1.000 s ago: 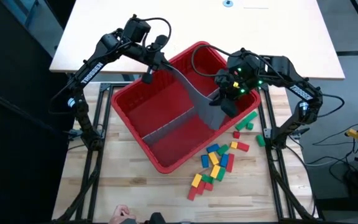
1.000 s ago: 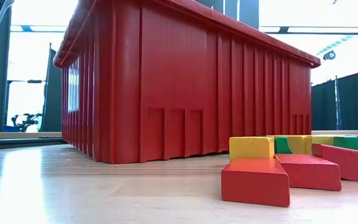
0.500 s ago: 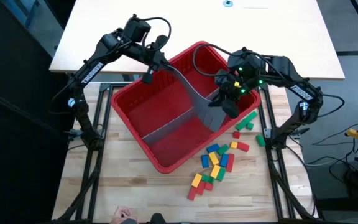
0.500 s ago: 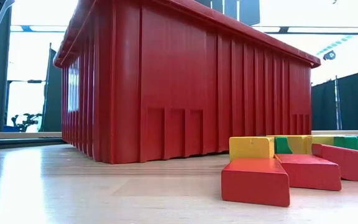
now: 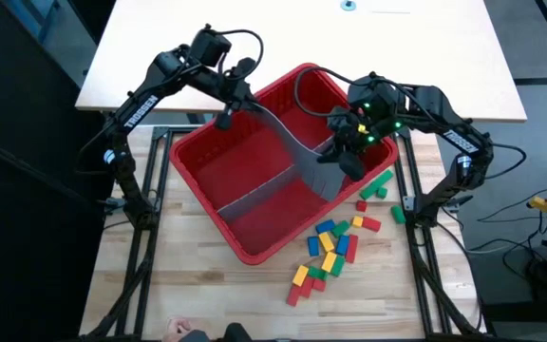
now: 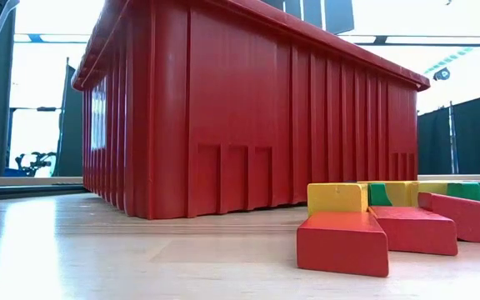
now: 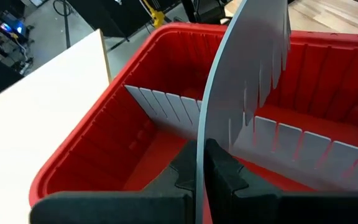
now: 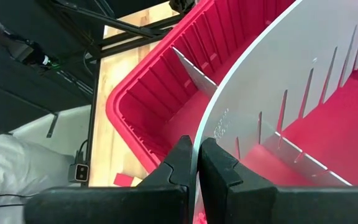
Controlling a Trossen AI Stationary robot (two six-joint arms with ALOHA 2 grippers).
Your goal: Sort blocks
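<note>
Nearest, in the low view: red and yellow blocks (image 6: 365,223) flat on the wooden table (image 6: 140,258), just in front of the bin (image 6: 248,108) wall. Seen from above, a loose scatter of blocks (image 5: 335,242) in red, green, blue and yellow outside the bin (image 5: 254,180), just below and beside the right gripper (image 5: 346,152), none held. Right gripper at the bin's right rim, fingers (image 8: 219,168) clamped on one end of a bowed grey panel (image 8: 278,93). Past those fingers, a lower divider (image 8: 194,74) crossing the bin floor. Farther off, left gripper (image 5: 224,118) at the bin's far-left rim, fingers (image 7: 225,171) pinched on the other end of the same panel (image 7: 247,56), which arches between the two grippers over the bin. Beyond the left fingers, the slotted divider (image 7: 166,109) standing upright inside the bin.
</note>
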